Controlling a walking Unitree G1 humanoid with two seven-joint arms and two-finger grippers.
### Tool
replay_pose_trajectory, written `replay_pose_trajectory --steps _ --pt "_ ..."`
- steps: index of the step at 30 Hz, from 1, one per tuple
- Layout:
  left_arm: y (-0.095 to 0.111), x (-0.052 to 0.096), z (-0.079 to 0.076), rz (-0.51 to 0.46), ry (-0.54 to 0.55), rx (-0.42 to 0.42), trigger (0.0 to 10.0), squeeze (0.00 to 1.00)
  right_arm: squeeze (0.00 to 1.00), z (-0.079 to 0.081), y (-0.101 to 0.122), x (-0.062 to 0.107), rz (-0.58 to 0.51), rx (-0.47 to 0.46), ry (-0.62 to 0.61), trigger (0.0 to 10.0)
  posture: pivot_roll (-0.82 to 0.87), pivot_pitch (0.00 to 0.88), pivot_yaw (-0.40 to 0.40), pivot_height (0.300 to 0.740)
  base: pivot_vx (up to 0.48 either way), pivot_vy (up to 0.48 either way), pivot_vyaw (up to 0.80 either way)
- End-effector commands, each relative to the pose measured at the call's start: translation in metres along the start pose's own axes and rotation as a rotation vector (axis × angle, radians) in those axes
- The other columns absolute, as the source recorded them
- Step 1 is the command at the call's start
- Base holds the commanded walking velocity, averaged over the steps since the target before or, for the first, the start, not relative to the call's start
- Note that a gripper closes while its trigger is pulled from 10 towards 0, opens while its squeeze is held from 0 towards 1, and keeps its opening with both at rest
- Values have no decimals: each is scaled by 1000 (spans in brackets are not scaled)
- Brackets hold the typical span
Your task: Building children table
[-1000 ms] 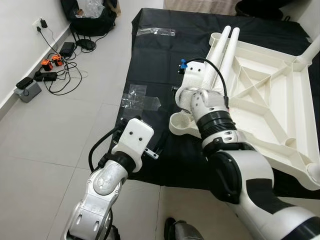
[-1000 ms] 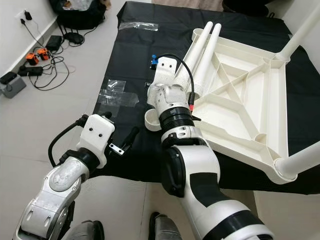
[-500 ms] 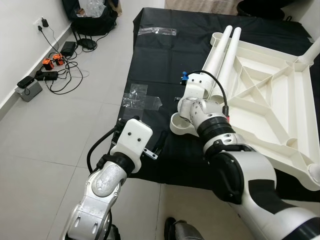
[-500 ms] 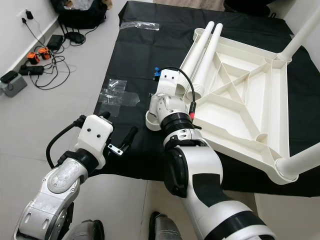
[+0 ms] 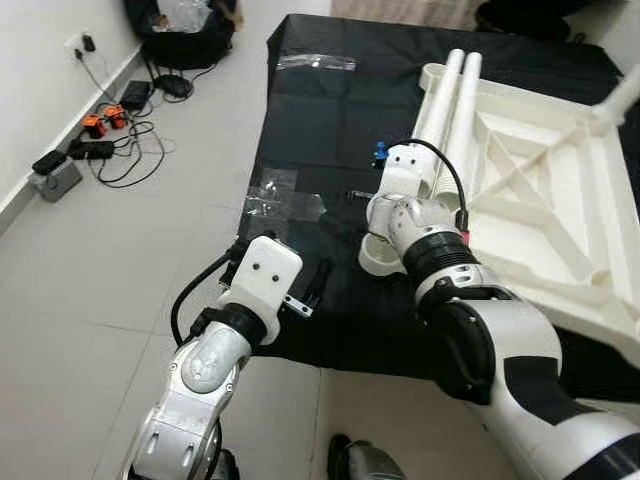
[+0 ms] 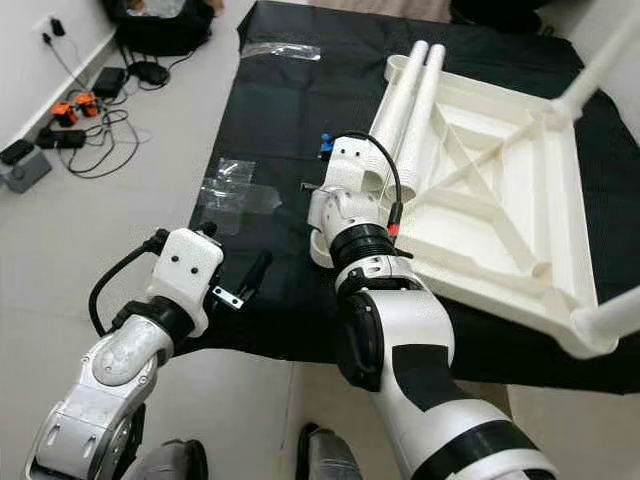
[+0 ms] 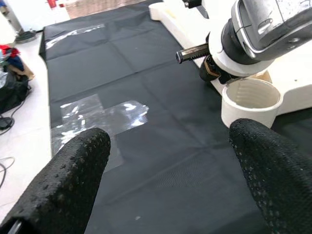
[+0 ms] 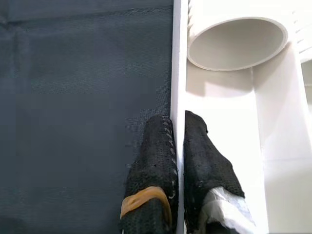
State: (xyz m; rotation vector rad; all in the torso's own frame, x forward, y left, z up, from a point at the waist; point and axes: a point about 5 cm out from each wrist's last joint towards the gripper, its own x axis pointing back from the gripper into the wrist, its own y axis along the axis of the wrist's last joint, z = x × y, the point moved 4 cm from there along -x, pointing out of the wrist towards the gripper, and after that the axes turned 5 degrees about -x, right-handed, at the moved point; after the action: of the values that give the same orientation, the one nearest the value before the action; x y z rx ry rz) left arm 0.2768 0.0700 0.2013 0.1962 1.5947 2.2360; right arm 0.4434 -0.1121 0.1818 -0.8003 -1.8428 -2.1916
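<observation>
While my right fingers [image 8: 195, 161] pinch the tabletop [image 8: 178, 73] rim between them, its socket [image 7: 251, 100] sits just beyond my left fingers [image 7: 73, 165], spread wide over the cloth [image 7: 146, 161].

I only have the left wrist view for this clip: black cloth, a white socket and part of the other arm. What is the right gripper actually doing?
Observer: The right gripper is pinched on the thin side rim of the upturned white table top, one finger on each side.
Operator: And my left gripper, is it holding anything?
Observer: No, the left gripper is open and hangs above the black cloth.
Operator: Any legs fitted yet?
Observer: Two loose white legs lie side by side along the top's edge; at least one more leg stands fitted at its far corner.
</observation>
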Motion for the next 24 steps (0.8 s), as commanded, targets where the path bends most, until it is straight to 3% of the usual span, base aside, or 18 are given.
replay_pose_trajectory --steps 1,4,8,13,24 --pt "-1 2 0 2 5 -9 10000 0 0 18 -17 2 59 101 101 0 16 199 -108 740 0 0 0" --pt "-1 2 0 2 7 -9 10000 0 0 21 -18 3 67 123 121 0 16 199 -108 740 0 0 0" --pt "-1 0 3 2 15 -14 10000 0 0 35 -17 12 118 192 244 0 11 199 -101 740 0 0 0" --pt "-1 -1 4 0 18 -20 10000 0 0 34 -17 15 137 190 231 0 12 196 -103 740 0 0 0" --pt "2 -2 7 -13 23 -27 10000 0 0 48 -39 29 197 255 306 0 13 194 -95 740 0 0 0"
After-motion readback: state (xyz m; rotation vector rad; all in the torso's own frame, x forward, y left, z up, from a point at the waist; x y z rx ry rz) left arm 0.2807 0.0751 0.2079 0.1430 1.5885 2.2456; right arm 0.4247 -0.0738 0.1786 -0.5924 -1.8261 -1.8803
